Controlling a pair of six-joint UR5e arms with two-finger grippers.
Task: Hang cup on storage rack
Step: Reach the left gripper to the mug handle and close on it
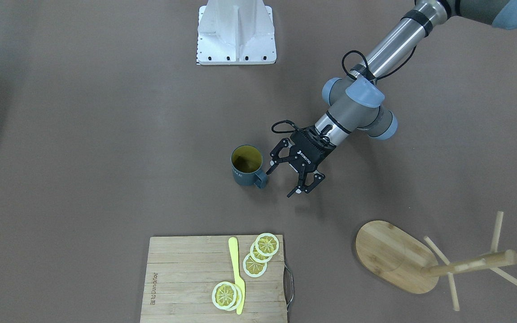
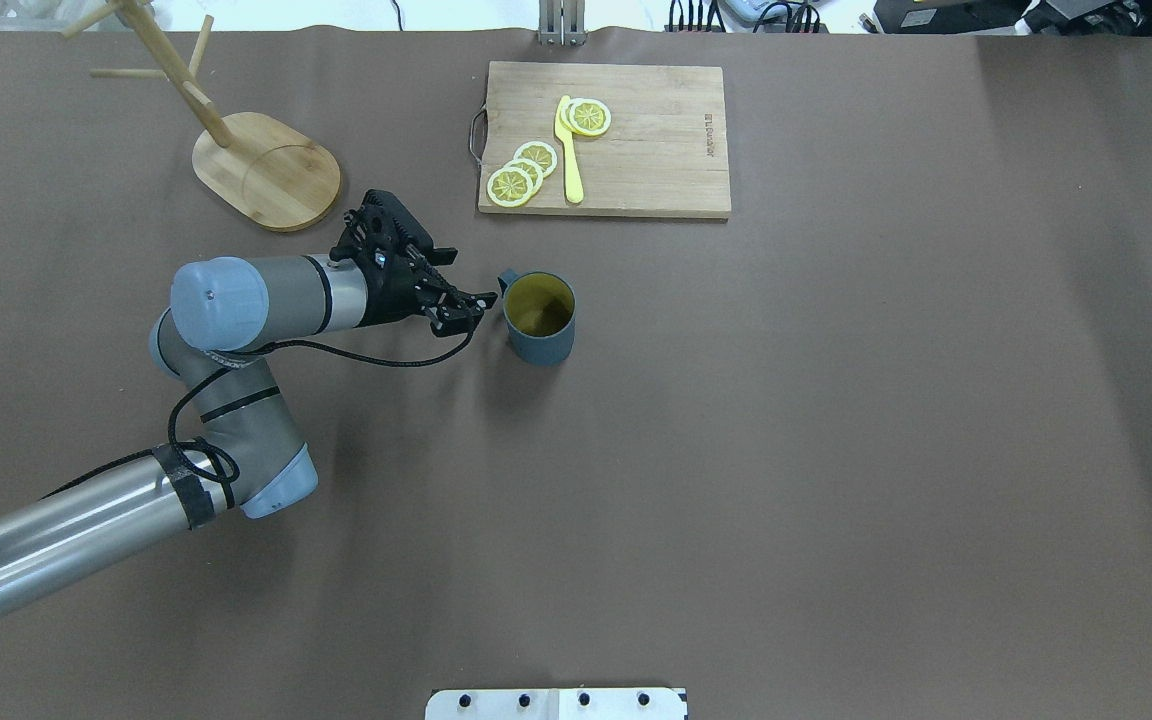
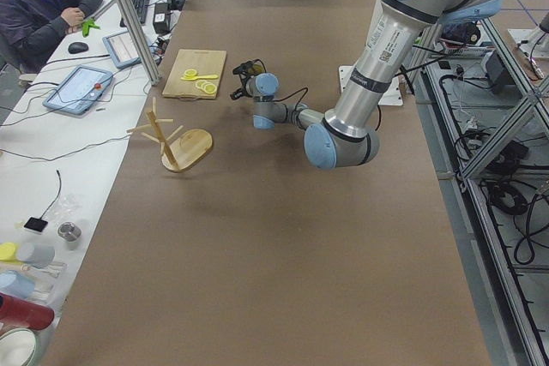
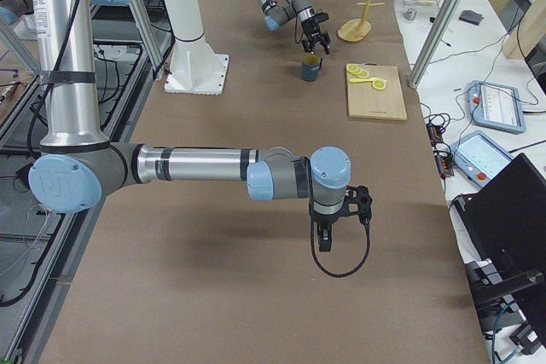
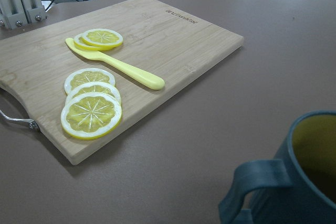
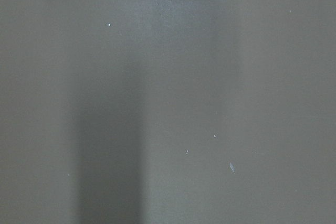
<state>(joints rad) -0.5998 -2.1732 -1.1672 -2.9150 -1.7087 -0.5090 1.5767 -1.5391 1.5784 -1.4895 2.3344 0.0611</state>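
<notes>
Smooth blue-grey cup [image 1: 246, 167] with its yellow-green inside stands upright near the middle of the matte brown tabletop [image 2: 836, 450], loop handle turned toward the left gripper [image 1: 284, 181]. The black jaws are spread and hold nothing, one fingertip just beside the handle; I cannot tell whether it touches. The left wrist view cuts the cup off at the bottom right corner, showing only the handle and part of the rim. The pale bamboo storage rack [image 1: 393, 255], with an oval base, round post and thin pegs, stands by the far left corner, every peg bare. Against the far edge lies a slatted cutting board [image 1: 186, 273] with glossy lemon slices [image 1: 267, 244] and a yellow plastic knife [image 1: 237, 273]. The right gripper [image 4: 324, 240] hangs over the tabletop's right end, its jaws wide open; its own camera shows only grey blur. Between cup and rack, open brown surface.
</notes>
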